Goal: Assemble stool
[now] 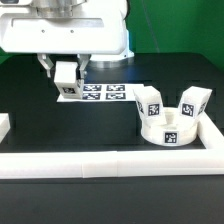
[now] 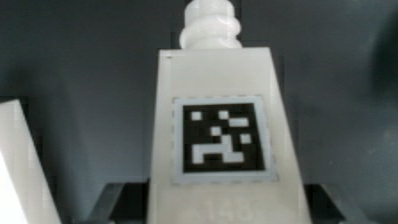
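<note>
The round white stool seat (image 1: 170,130) sits at the exterior view's right, against the border rail, with two tagged legs (image 1: 152,103) (image 1: 193,103) standing up from it. My gripper (image 1: 66,72) is at the exterior view's left, above the marker board (image 1: 98,94), shut on the third leg (image 1: 66,76). In the wrist view this leg (image 2: 219,110) fills the frame: a white tapered block with a black-and-white tag and a threaded tip (image 2: 212,24) pointing away from the gripper. The dark fingers (image 2: 128,198) clamp its near end on both sides.
White border rails run along the front (image 1: 100,165) and the exterior view's right (image 1: 210,135). A short white rail piece (image 1: 4,126) lies at the exterior view's left edge. A white edge (image 2: 15,160) shows beside the held leg in the wrist view.
</note>
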